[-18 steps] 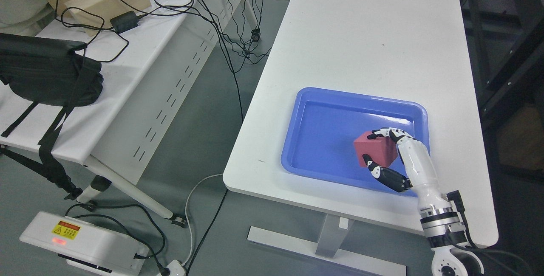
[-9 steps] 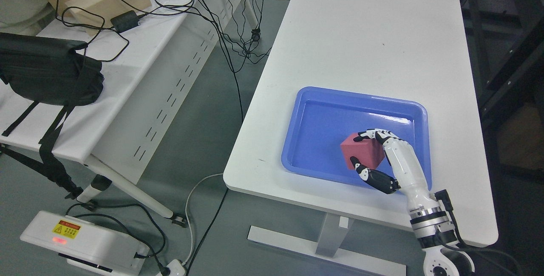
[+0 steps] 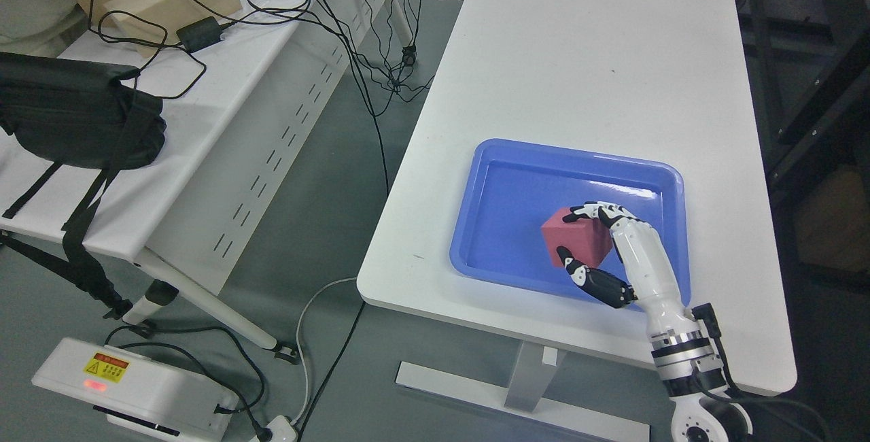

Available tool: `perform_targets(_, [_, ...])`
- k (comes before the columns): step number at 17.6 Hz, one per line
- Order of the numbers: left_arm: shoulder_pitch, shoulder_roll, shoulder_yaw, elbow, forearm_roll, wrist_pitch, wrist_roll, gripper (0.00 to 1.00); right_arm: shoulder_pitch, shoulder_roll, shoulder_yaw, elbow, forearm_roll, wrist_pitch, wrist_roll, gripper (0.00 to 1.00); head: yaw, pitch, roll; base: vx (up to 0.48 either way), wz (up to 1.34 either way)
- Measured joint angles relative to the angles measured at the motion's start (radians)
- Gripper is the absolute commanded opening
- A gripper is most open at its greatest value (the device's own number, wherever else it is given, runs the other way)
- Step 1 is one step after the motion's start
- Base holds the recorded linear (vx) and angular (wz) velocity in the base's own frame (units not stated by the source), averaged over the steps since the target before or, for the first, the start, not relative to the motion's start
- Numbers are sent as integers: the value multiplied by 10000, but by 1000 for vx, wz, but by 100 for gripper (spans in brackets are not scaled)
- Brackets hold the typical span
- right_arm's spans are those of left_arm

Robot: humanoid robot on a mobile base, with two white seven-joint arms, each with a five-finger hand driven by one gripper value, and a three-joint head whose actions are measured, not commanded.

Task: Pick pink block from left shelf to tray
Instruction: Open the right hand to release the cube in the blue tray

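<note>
Lab/test room: white tabletop (image 3: 598, 75), side bench strewn with loose cables (image 3: 285, 0), power box (image 3: 129, 387) on grey floor (image 3: 326, 177).

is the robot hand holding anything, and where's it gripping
The right robot hand holds the pink block over the blue tray, fingers on its top far edge, thumb against its near lower side.

Table: a white table (image 3: 598, 61) on a white pedestal foot (image 3: 523, 401).
Floor: grey floor (image 3: 326, 177) left of the table, strewn with black cables (image 3: 380, 68).
Bench: a white bench (image 3: 224, 115) beyond the floor gap.
</note>
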Motion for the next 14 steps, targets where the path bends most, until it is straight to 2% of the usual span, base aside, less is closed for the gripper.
perform_targets(14, [0,0,0,0,0,-1,0,100,7,0,51,-1,7,-2,-10,3,0,0,0,27,-5])
